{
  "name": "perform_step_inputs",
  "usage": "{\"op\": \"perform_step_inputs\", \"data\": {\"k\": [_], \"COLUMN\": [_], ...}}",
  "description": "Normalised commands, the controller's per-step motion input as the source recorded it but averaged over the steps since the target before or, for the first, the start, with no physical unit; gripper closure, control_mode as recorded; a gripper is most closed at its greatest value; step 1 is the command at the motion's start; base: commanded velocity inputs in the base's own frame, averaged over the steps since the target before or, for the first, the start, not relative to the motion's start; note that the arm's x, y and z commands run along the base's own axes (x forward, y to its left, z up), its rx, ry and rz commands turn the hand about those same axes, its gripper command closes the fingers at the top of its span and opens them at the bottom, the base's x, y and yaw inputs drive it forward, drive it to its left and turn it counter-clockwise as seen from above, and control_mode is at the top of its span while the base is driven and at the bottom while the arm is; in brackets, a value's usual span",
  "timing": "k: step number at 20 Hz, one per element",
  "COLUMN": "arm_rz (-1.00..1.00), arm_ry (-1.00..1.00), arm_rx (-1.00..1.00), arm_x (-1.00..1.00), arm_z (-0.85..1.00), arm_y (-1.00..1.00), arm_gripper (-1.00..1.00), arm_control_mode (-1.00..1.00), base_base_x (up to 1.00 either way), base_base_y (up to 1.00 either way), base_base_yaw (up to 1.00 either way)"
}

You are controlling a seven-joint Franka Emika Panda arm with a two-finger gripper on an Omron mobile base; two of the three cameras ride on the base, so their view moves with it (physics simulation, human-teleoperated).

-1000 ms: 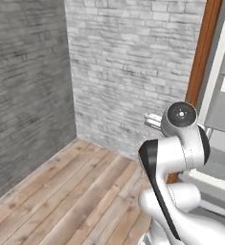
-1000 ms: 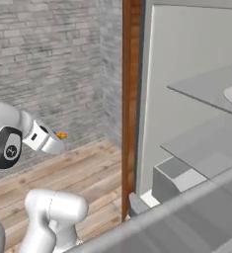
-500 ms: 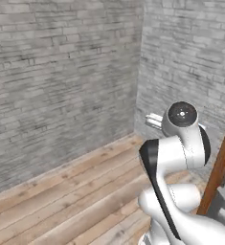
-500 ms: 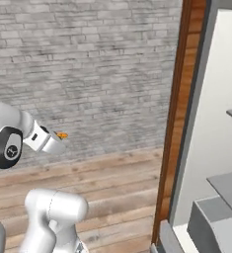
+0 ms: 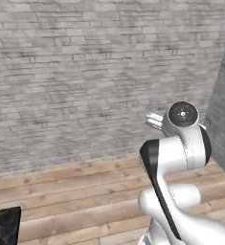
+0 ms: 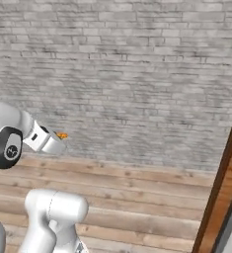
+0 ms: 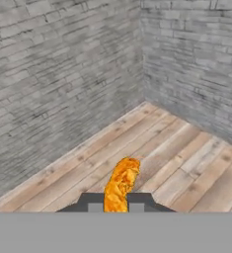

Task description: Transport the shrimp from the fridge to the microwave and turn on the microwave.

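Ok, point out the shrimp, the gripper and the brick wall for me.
shrimp [image 7: 120, 185], hand view, on the middle of its orange body between the jaws.
gripper [image 7: 112, 201], hand view, midway between the two dark fingertips.
brick wall [image 6: 137, 74], right base view, on the bare grey bricks ahead.
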Motion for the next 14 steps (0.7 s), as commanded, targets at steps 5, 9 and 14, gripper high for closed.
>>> {"op": "perform_step_inputs", "data": {"k": [5,9,14], "arm_rz": [0.00,0.00,0.00], "arm_ry": [0.00,0.00,0.00], "arm_rx": [0.00,0.00,0.00], "arm_x": [0.00,0.00,0.00], "arm_z": [0.00,0.00,0.00], "arm_y": [0.00,0.00,0.00], "arm_gripper": [1.00,1.00,1.00], "arm_control_mode": [1.00,1.00,1.00], "base_base_x": [0.65,0.75,0.76], "base_base_y": [-0.21,-0.47,-0.19], "base_base_yaw": [0.46,0.40,0.47]}}
